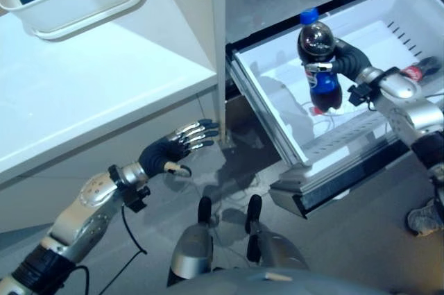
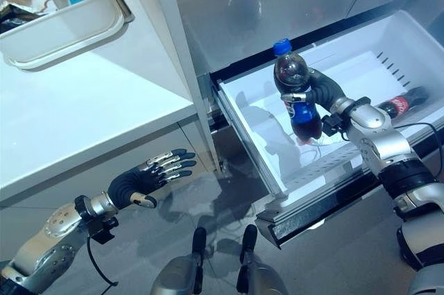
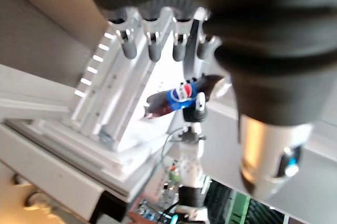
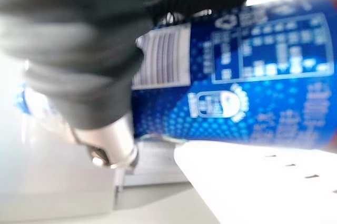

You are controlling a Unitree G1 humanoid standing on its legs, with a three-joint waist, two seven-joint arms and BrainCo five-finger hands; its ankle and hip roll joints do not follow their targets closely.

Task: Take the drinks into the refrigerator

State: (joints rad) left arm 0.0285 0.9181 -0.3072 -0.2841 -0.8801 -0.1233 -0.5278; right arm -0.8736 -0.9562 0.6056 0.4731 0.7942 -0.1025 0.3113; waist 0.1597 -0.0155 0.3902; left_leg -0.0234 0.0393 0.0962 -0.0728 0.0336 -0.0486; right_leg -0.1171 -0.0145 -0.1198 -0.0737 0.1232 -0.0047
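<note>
The robot's right hand (image 1: 341, 59), reaching in from about 3 o'clock in the head views, has its fingers curled round the middle of a cola bottle (image 1: 318, 66) with a blue cap and a blue label. The bottle is upright and sits over the open refrigerator drawer (image 1: 277, 111), a white pull-out bin at about 2 o'clock. Whether its base already touches the drawer floor cannot be told.

A second dark bottle with a red label (image 2: 401, 104) already lies on its side inside the drawer, at the 3 o'clock end, behind the right forearm.

The left hand (image 1: 177, 144) hovers at about 8 o'clock, below the edge of the white worktop (image 1: 83, 87), with its fingers straight and holding nothing.

On the worktop, at 11 o'clock, stands a white tray (image 1: 83, 10) with some items inside that are too unclear to name.

As a judgement, the task looks well along: one drink appears stowed and a second is being placed. What is left seems to be setting this bottle down, letting go of it, and probably pushing the drawer closed. Whether more drinks wait in the tray cannot be told.

The right wrist view shows the blue label close up, with a white barcode panel, a bordered text table and a small round emblem; the print there is too blurred to read.
</note>
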